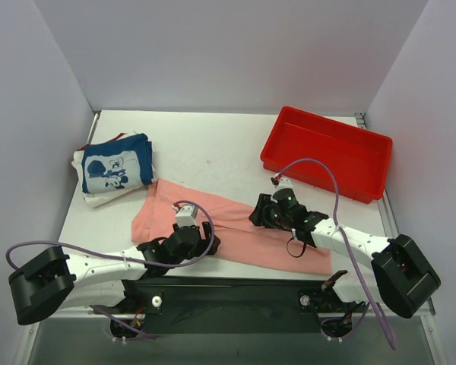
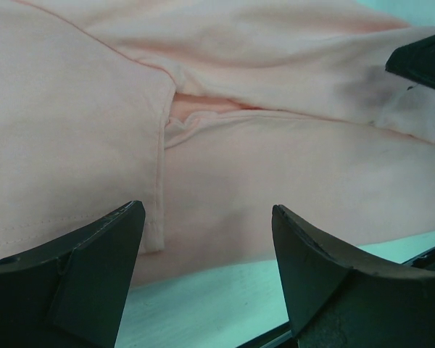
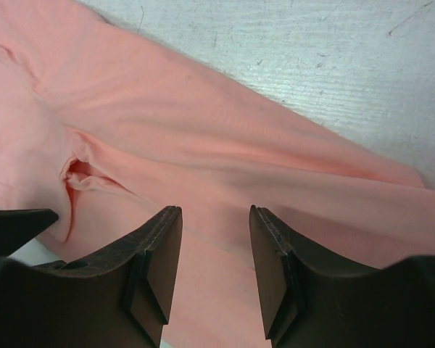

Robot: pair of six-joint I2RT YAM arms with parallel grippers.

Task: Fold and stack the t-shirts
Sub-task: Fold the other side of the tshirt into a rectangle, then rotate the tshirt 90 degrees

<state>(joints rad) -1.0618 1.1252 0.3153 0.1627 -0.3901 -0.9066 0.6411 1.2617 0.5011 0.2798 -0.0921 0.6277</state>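
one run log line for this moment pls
pink t-shirt: on table, not yet stacked | left gripper: open above it | right gripper: open above it | folded stack: back left | red tray: back right

Right pincer (image 3: 216, 217): at the bottom edge, pointing up the picture over the cloth.
Fingers (image 3: 156, 254): two dark, ribbed pads standing apart, with nothing between them; pink cloth shows through the gap.
Contact: whether the tips touch the cloth cannot be told.
Salmon-pink t-shirt (image 3: 203, 130): spread flat and filling most of the view, its upper edge running on a slant from upper left to the right side.
Pucker (image 3: 80, 174): a small bunched fold left of the pincer, darker pink inside.
Table (image 3: 312, 51): pale and scuffed, bare at upper right.
Dark part (image 3: 14, 226): at the left edge, unidentifiable.
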